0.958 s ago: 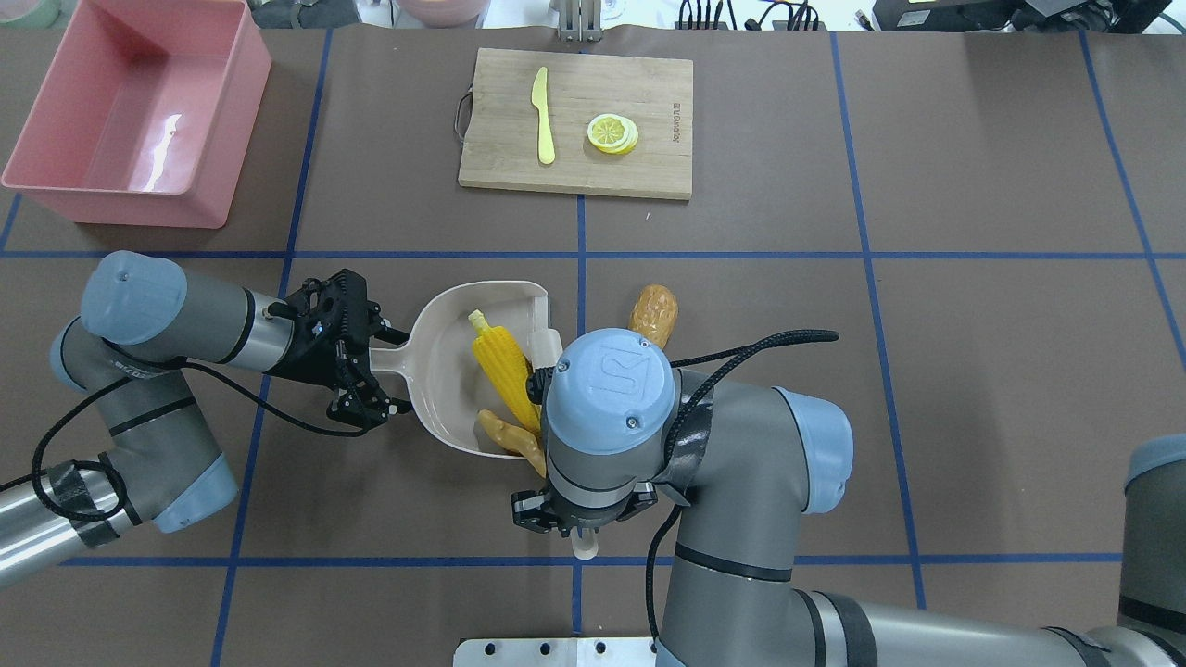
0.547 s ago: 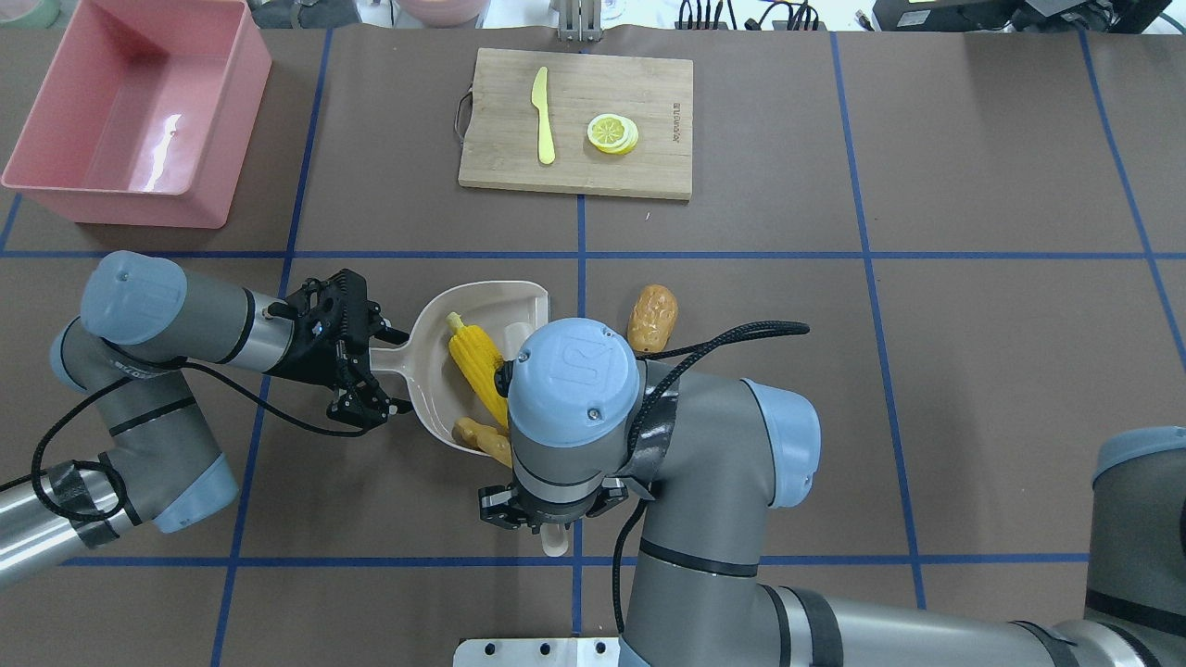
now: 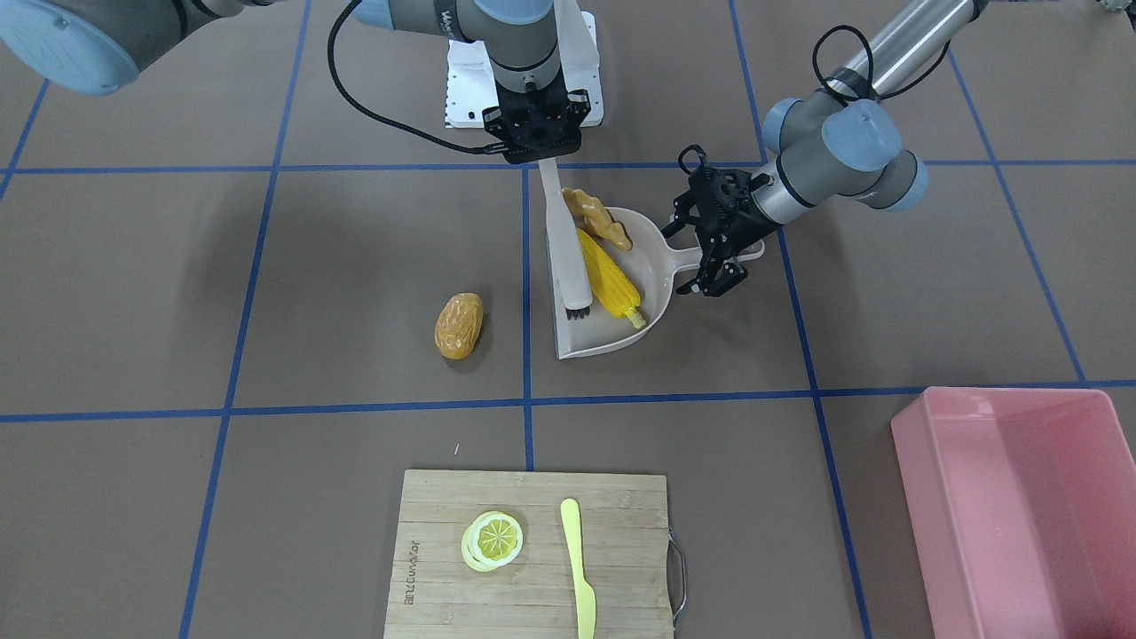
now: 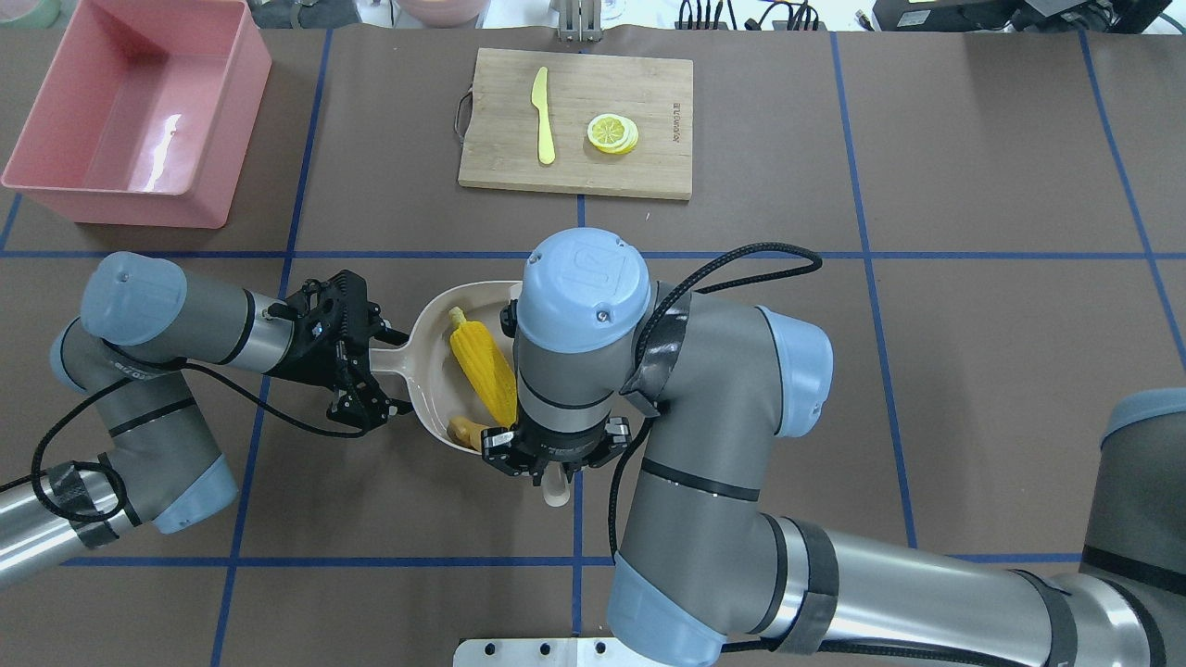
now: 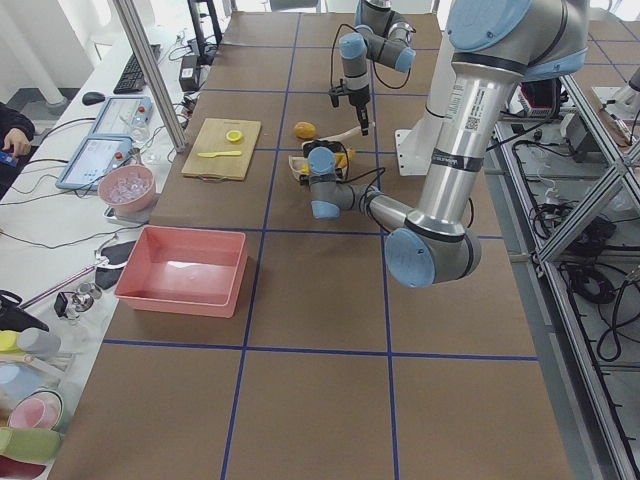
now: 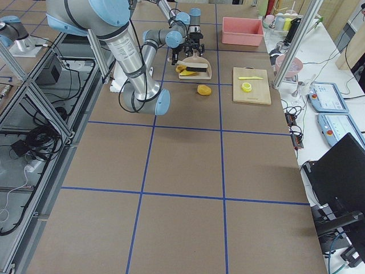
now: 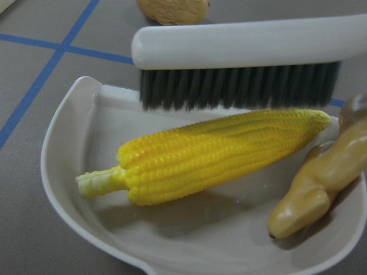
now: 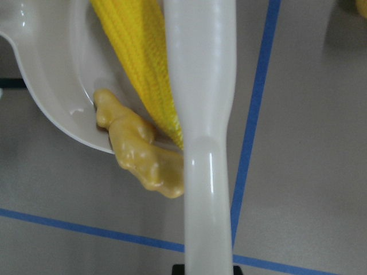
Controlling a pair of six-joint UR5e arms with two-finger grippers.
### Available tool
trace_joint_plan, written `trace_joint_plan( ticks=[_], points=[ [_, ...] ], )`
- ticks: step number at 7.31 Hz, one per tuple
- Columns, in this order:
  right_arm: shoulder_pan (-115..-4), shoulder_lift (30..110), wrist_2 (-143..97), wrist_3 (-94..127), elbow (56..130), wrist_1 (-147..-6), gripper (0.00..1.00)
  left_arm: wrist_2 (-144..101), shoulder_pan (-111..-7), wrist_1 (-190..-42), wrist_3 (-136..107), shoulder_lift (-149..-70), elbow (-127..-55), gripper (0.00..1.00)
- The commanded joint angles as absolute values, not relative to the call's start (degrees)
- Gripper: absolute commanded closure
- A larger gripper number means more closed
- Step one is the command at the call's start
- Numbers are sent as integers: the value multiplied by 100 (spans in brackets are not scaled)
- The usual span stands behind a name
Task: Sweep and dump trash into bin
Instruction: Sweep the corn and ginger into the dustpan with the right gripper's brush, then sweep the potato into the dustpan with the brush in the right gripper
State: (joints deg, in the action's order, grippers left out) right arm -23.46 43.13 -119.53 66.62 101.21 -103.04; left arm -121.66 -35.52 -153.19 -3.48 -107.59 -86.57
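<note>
Bright, even overhead light; soft faint shadows on table. White glare streak on bin floor, table's far-left corner. Wrist cams softer: brush handle blurred up close, w/ shiny highlights

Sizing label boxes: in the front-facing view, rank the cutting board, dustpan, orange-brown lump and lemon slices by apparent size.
1. cutting board
2. dustpan
3. orange-brown lump and lemon slices: about alike, so unranked

Lemon slice, yellow knife apart on cutting board.
</note>
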Motion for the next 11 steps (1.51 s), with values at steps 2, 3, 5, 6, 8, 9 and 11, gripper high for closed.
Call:
trace_joint_plan(
  ticks=[2, 3, 5, 6, 8, 9, 11],
  points=[
    [-2925, 4446, -12182, 6005, 10335, -10852, 100, -12146, -3551, -15319, -352, -10758, -8657, 3],
    [-3118, 4778, -12182, 5846, 10606, -10915, 100, -12146, -3551, -15319, -352, -10758, -8657, 3],
    [-3697, 5525, -12182, 5418, 10968, -10951, 100, -12146, -3551, -15319, -352, -10767, -8657, 3],
    [-3944, 5720, -12182, 4988, 10960, -10951, 100, -12146, -3551, -15319, -352, -10758, -8657, 3],
    [-3885, 6002, -12199, 4887, 10899, -10864, 100, -12146, -3551, -15319, -352, -10758, -8657, 3],
    [-3659, 6081, -12121, 4887, 10907, -10863, 100, -12146, -3551, -15319, -352, -10767, -8657, 3],
    [-3351, 6030, -12164, 4773, 10602, -10558, 100, -12146, -3551, -15319, -352, -10758, -8649, 3]
  ],
)
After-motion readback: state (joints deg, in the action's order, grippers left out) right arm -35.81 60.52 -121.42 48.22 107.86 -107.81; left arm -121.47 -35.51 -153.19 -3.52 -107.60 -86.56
